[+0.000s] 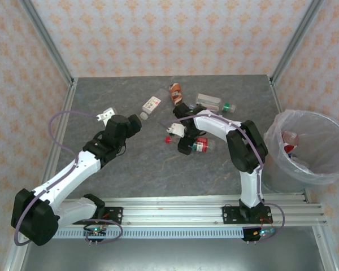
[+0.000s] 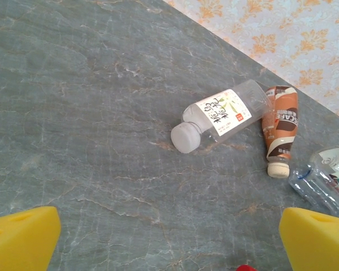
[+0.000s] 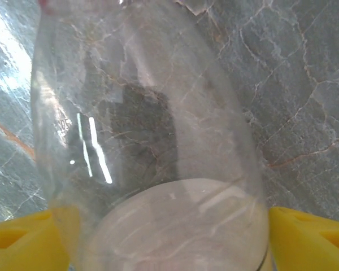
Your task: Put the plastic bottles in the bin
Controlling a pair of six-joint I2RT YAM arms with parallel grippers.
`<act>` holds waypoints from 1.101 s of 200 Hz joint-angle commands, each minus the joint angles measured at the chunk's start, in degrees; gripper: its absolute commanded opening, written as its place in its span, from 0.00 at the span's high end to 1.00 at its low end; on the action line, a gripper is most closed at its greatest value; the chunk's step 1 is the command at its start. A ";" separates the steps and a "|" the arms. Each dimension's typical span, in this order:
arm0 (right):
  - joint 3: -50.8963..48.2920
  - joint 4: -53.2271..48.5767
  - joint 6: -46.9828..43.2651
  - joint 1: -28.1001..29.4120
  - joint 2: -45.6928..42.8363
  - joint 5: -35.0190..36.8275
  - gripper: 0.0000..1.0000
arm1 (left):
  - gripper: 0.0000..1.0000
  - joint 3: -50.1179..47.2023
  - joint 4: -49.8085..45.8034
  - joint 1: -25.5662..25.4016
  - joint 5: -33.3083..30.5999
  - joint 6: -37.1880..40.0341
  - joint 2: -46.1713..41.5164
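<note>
Currently, nearest the arms, the bin (image 1: 313,112) is standing just off the right edge of the tabletop (image 1: 158,175). Its liner is already holding a red-marked item (image 1: 289,140), seemingly a bottle. Most of the job is still outstanding, in my judgement.

Farther in, toward the middle of the tabletop, the right gripper (image 3: 169,237) is reaching down over a clear red-capped bottle (image 3: 152,113) that is lying on its side. The yellow fingers (image 3: 311,237) are sitting one on each side of the bottle's wall and appear to be touching it. I cannot tell whether they are pressing or merely straddling. Taking it crosswise is suiting a round body that would otherwise roll. The bottle's red-and-green label (image 1: 202,145) is showing just beside that gripper, toward the right edge.

To the left, the left gripper (image 2: 169,237) is hovering with its fingers spread wide and nothing between them. It is facing the far edge and is probably lining up on the white-labelled bottle (image 2: 223,116). Just beside that bottle's base, possibly touching it, the brown-labelled bottle (image 2: 281,127) is lying on its side. A clear green-capped bottle (image 1: 212,103) is resting near the far edge, to the right of those two.
</note>
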 commanded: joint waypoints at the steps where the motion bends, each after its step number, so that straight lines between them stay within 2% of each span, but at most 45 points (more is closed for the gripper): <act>1: 1.78 -1.36 -0.05 0.37 1.64 0.25 0.16 | 0.00 -0.86 -1.37 0.60 -0.93 -0.69 -1.48; 26: 1.67 -0.64 -0.34 0.59 2.41 1.08 0.18 | 0.00 -1.45 0.01 0.94 1.01 0.11 -1.70; 69: 1.94 -0.97 -1.26 0.99 4.35 4.09 0.19 | 0.00 -1.05 3.50 1.46 8.15 1.54 0.60; 89: 1.83 -0.68 -1.28 1.10 4.92 5.59 0.18 | 0.00 -0.53 3.38 1.59 8.68 1.23 1.63; 124: 2.11 -2.28 -1.48 1.08 5.01 6.30 0.22 | 0.00 -0.24 2.90 1.76 8.79 1.49 1.73; 202: 5.80 -6.09 1.55 1.11 4.54 4.20 0.31 | 0.00 0.14 3.63 1.95 10.67 1.22 3.43; 220: 5.95 -6.25 1.84 1.13 4.50 4.24 0.41 | 0.00 0.29 3.67 2.00 11.10 1.23 4.01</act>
